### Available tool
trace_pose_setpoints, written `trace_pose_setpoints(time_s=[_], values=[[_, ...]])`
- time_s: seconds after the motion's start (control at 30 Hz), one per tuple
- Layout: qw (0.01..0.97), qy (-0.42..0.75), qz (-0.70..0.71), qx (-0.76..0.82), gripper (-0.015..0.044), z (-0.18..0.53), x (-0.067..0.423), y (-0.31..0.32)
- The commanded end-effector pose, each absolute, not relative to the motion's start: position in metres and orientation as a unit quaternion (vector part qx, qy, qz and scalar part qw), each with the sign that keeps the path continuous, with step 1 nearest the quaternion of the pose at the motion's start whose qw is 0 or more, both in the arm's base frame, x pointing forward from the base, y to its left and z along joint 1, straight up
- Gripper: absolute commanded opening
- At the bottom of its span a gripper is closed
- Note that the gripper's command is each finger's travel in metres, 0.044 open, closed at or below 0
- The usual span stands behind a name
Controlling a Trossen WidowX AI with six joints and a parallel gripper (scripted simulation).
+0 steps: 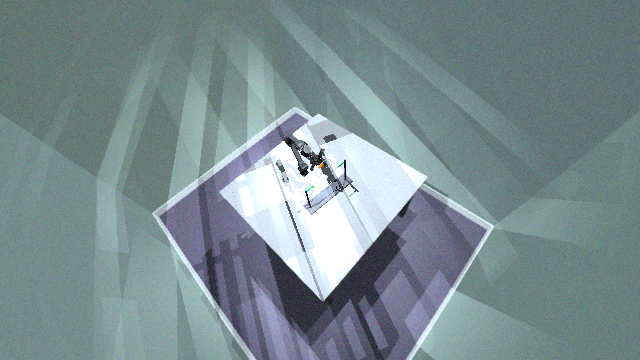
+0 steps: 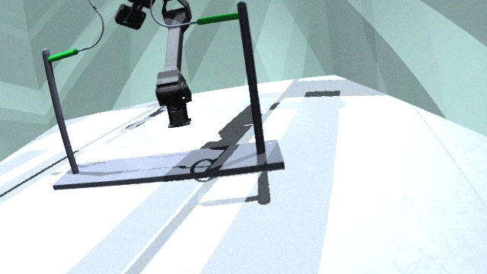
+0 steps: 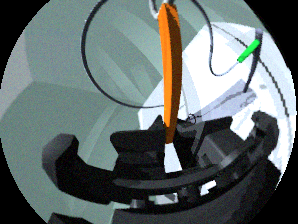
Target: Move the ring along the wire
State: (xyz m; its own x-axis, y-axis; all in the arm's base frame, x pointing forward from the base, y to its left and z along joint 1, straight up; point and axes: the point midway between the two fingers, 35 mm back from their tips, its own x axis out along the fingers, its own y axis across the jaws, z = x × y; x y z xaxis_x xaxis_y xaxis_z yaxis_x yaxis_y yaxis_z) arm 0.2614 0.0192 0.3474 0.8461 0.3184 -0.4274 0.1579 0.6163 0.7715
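My gripper [image 3: 162, 116] [image 1: 320, 166] is shut on the lower end of the orange handle [image 3: 169, 63] [image 1: 322, 164]. The handle points up to a thin dark ring [image 3: 85, 43]. The gripper is high above the stand, between the two posts and nearer the right post [image 2: 251, 76]. In the exterior view the gripper and ring are cut off by the top edge. The thin grey wire [image 2: 100, 30] [image 3: 212, 50] curves between the left green part [image 2: 62, 55] [image 1: 310, 189] and the right green part [image 2: 218, 18] [image 1: 341, 163] [image 3: 249, 51]. I cannot tell whether the ring touches the wire.
The posts stand on a flat grey base plate [image 2: 114, 173] [image 1: 320, 202] on the white table. The left post [image 2: 58, 110] is at the plate's left end. My arm [image 2: 173, 57] [image 1: 300, 155] rises behind the plate. The ring's shadow [image 2: 202, 167] falls on the plate.
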Motion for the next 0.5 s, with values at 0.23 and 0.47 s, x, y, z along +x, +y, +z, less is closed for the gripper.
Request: trace_pose_setpoints(time_s=[0.23, 0.47], values=[[0.886, 0.278, 0.025, 0.371, -0.015, 0.3451, 0.2611, 0.0156], [0.901, 0.282, 0.009, 0.329, -0.015, 0.3422, 0.2608, 0.0126]])
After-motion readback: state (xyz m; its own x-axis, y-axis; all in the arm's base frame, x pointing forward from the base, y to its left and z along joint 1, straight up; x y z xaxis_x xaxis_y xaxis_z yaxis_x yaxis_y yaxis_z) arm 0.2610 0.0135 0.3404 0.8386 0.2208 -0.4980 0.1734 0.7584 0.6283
